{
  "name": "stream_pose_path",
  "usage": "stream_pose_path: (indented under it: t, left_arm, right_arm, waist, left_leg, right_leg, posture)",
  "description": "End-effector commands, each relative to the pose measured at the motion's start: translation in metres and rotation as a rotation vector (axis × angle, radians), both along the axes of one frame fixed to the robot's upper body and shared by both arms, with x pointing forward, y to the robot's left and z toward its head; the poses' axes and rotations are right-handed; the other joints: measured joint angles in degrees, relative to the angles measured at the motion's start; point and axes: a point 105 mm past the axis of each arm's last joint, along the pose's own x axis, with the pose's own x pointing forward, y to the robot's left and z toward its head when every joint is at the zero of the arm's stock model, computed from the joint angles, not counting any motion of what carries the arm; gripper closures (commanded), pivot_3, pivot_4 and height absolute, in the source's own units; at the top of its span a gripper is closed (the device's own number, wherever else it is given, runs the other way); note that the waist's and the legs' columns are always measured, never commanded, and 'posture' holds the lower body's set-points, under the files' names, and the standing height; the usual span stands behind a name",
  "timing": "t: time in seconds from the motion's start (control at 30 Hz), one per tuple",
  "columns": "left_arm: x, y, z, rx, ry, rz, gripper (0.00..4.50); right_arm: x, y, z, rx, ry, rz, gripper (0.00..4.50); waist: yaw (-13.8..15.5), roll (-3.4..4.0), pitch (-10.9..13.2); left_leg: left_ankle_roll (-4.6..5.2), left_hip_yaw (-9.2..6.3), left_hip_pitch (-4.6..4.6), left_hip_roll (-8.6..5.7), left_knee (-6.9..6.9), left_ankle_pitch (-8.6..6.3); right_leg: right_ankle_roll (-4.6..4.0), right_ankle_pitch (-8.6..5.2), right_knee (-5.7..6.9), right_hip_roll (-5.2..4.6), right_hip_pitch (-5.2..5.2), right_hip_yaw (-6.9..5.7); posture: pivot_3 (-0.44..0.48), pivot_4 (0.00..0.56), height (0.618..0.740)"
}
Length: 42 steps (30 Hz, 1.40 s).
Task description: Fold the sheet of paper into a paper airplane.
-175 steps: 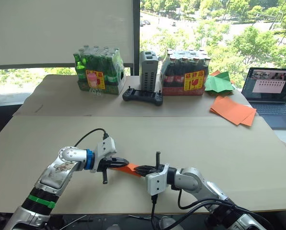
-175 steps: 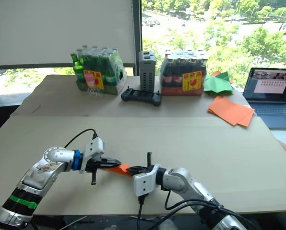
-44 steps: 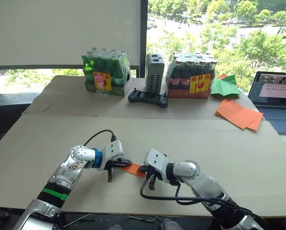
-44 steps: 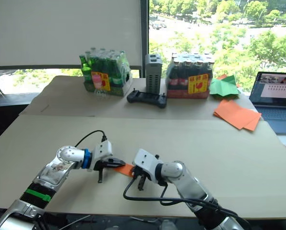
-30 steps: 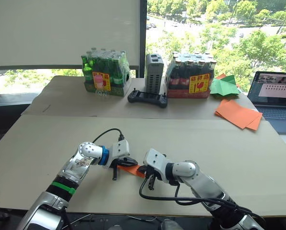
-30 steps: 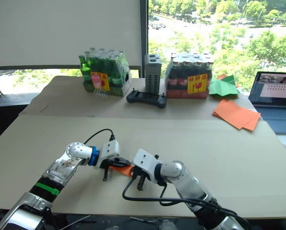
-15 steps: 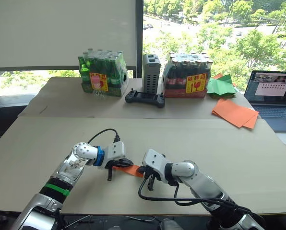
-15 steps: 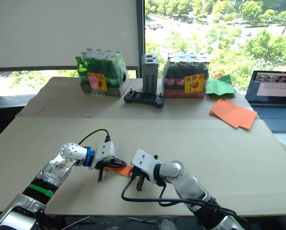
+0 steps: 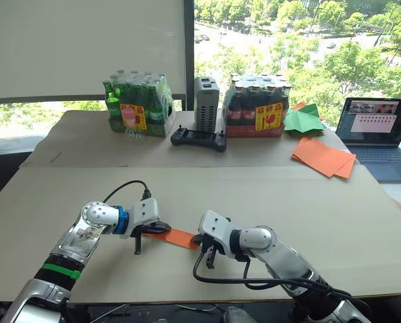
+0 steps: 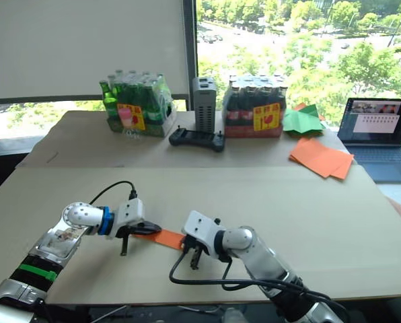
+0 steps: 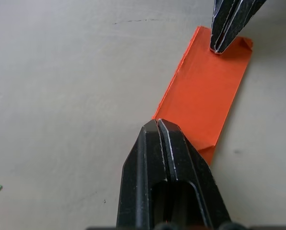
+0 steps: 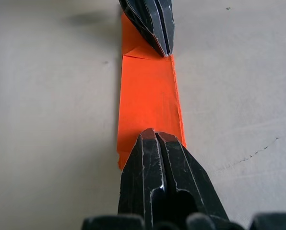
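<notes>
Both forearms lie low over the near edge of the table (image 9: 335, 202), wrists turned inward so the grippers face each other.

Left gripper (image 9: 159, 228): fingers pressed together, tips down on the left end of the sheet of paper (image 9: 177, 237).

Right gripper (image 9: 199, 239): fingers likewise together, tips on the opposite end.

Sheet: folded to a narrow orange strip, flat on the table between the two grippers. Long axis runs left to right, right end slightly nearer the robot. Left end shows a small diagonal fold (image 12: 136, 48) and narrows under the left fingers (image 12: 152, 19); right end is squarer, with one corner turned over.
</notes>
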Motion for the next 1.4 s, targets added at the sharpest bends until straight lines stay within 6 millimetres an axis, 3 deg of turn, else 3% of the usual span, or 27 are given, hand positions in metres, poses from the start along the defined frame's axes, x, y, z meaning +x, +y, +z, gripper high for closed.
stream_pose_path:
  t: [0.03, 0.27, 0.5, 0.63, 0.7, 0.93, 1.17, 1.33, 1.4]
  left_arm:
    - [-0.007, 0.029, -0.031, 0.091, 0.106, 0.106, 4.5]
    - [-0.004, 0.026, -0.025, 0.053, 0.083, 0.123, 4.5]
    - [0.001, 0.029, 0.019, -0.123, 0.022, 0.233, 4.5]
    - [-0.008, 0.024, 0.051, -0.25, 0.019, 0.269, 4.5]
    - [-0.017, 0.021, 0.06, -0.304, 0.04, 0.275, 4.5]
    - [-0.049, 0.026, 0.053, -0.337, 0.125, 0.319, 4.5]
    - [-0.053, 0.021, 0.056, -0.383, 0.124, 0.335, 4.5]
    - [-0.056, 0.018, 0.057, -0.398, 0.137, 0.323, 2.99]
    - [-0.056, 0.018, 0.058, -0.395, 0.135, 0.321, 2.33]
  right_arm:
    - [-0.002, -0.013, -0.023, -0.083, 0.079, -0.03, 4.49]
    - [-0.001, -0.012, -0.022, -0.088, 0.064, -0.019, 4.49]
    - [-0.005, -0.002, 0.002, -0.021, -0.03, 0.042, 4.49]
    - [-0.008, 0.003, 0.02, 0.037, -0.071, 0.052, 4.49]
    - [-0.006, 0.003, 0.028, 0.055, -0.093, 0.046, 4.49]
    - [-0.001, 0.002, 0.066, 0.162, -0.199, 0.012, 4.49]
    - [-0.021, 0.0, 0.099, 0.267, -0.262, 0.099, 2.29]
    - [-0.049, 0.008, 0.093, 0.282, -0.161, 0.256, 0.52]
    - [-0.052, 0.007, 0.088, 0.279, -0.108, 0.267, 0.52]
  waist:
    - [0.1, 0.01, 0.0]
    - [0.1, 0.02, 0.0]
    - [0.1, -0.05, 0.1]
    - [0.3, -0.2, 0.2]
    - [0.4, -0.23, 0.3]
    - [0.3, -0.23, 0.5]
    - [1.0, -0.36, 0.6]
    - [1.3, -0.36, 0.6]
    - [1.3, -0.37, 0.6]
  left_leg:
    - [0.0, 0.0, 0.01, 0.0, 0.0, 0.0]
    - [0.0, 0.0, 0.02, -0.01, 0.0, 0.0]
    - [0.0, -0.02, -0.13, 0.02, -0.01, 0.0]
    - [-0.05, -0.05, -1.08, 0.0, 0.01, 0.03]
    - [-0.06, -0.12, -1.35, -0.01, 0.03, 0.04]
    - [-0.06, -0.08, -1.6, -0.07, 0.02, 0.03]
    - [-0.15, -0.09, -1.59, -0.06, 0.03, 0.09]
    - [-0.15, -0.08, -1.59, -0.06, 0.03, 0.09]
    - [-0.15, -0.08, -1.59, -0.06, 0.03, 0.09]
  right_leg:
    - [0.0, 0.0, 0.0, 0.0, 0.01, 0.0]
    - [0.0, -0.01, -0.01, -0.01, 0.03, 0.0]
    - [0.01, -0.01, -0.01, 0.0, -0.11, -0.02]
    - [0.0, 0.02, 0.13, -0.01, -1.12, 0.0]
    - [-0.43, 0.28, 0.17, -0.04, -1.36, -0.06]
    - [-0.5, 0.33, 0.23, -0.15, -1.72, -0.01]
    - [-0.52, 0.34, 0.24, -0.13, -1.7, -0.04]
    - [-0.53, 0.35, 0.24, -0.12, -1.71, -0.04]
    - [-0.55, 0.36, 0.24, -0.12, -1.7, -0.04]
  posture:
    - [0.0, 0.15, 0.733]
    - [0.0, 0.15, 0.733]
    - [0.0, 0.15, 0.733]
    - [0.0, 0.15, 0.733]
    - [0.0, 0.15, 0.733]
    - [0.0, 0.15, 0.733]
    - [0.0, 0.15, 0.733]
    - [0.0, 0.15, 0.733]
    - [0.0, 0.15, 0.733]
